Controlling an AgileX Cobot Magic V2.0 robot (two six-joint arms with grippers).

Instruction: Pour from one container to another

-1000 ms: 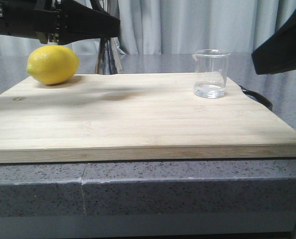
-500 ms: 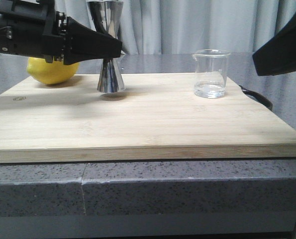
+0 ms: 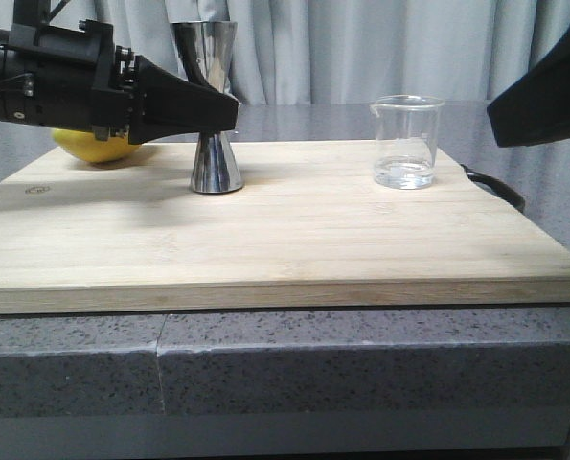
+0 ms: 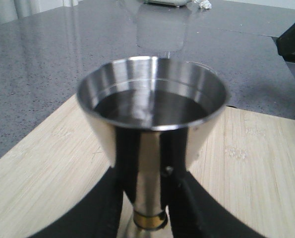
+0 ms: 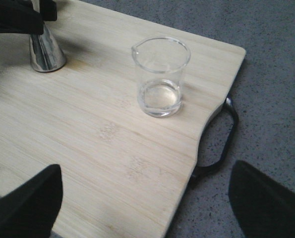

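The steel jigger (image 3: 213, 105) stands upright on the wooden cutting board (image 3: 265, 240), left of centre, its base touching the wood. My left gripper (image 3: 225, 107) is shut on its narrow gold-tinted waist (image 4: 152, 218); the open upper cup (image 4: 152, 104) fills the left wrist view. The clear glass beaker (image 3: 406, 141) stands at the board's far right with a little clear liquid in its bottom (image 5: 160, 97). My right gripper (image 5: 145, 198) hangs open above the board's right edge, short of the beaker, with nothing between its fingers.
A yellow lemon (image 3: 98, 146) lies at the board's back left, mostly behind my left arm. The board's black handle (image 5: 219, 144) sticks out on the right over the grey stone counter (image 3: 361, 364). Curtains hang behind.
My left gripper has carried the jigger down from above the board onto the board, where it now stands. The beaker and the right arm have stayed still.
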